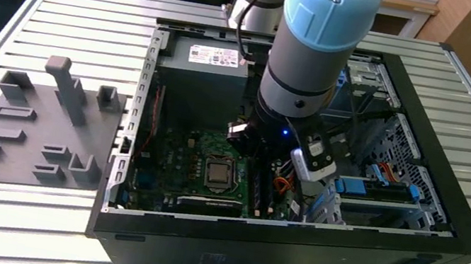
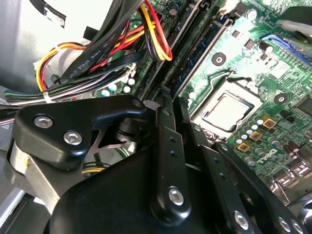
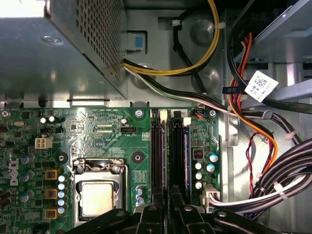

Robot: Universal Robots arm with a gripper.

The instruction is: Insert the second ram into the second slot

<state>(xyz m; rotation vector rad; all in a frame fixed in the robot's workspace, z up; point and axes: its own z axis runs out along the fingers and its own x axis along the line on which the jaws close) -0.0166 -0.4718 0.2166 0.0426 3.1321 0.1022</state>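
One second ram (image 3: 186, 146): a blue-green edge lying lengthwise in a memory slot, seen in both wrist views (image 2: 202, 46); the slot is the one between the gripper's fingers.
Neighbouring slots (image 3: 157, 151): dark channels running parallel, just beside the stick.
Gripper (image 3: 168, 207): low over one end of the slot bank, tips either side of the stick's slot (image 2: 168, 105); the jaws are slightly apart.
Motherboard (image 3: 97, 126): green, carrying the slots and a square processor socket (image 3: 97, 197).
Cables (image 3: 263, 146): bundled beside the board.
Power supply (image 1: 202, 76): grey box beyond the board.
Computer case (image 1: 295, 237): black, open-topped, lying on the slatted desk (image 1: 74, 12).
Grey fixture (image 1: 34, 134): on the desk, at the exterior view's left.
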